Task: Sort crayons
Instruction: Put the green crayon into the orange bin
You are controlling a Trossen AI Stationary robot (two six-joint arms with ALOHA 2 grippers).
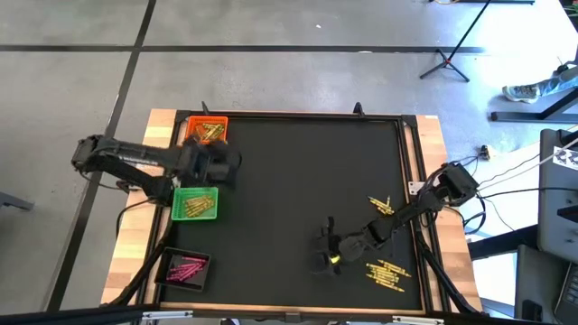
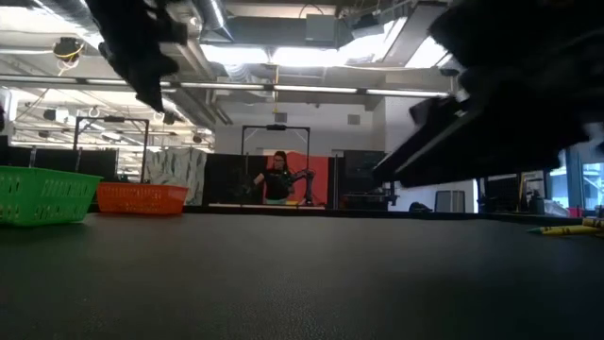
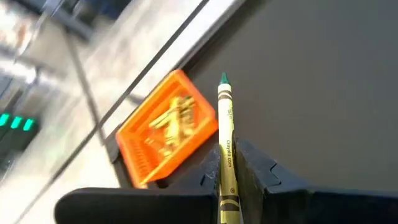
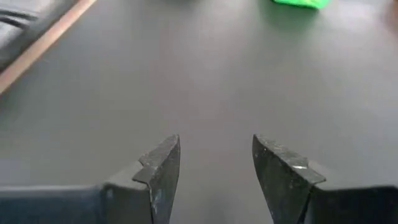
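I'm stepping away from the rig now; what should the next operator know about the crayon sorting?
Left gripper: shut on a crayon, between the orange tray and green tray.
Right gripper: open, empty, low over the mat.
Done: crayons already lie in the orange, green and black tray.
Left: drop the held crayon, then sort the loose crayons near the right arm.
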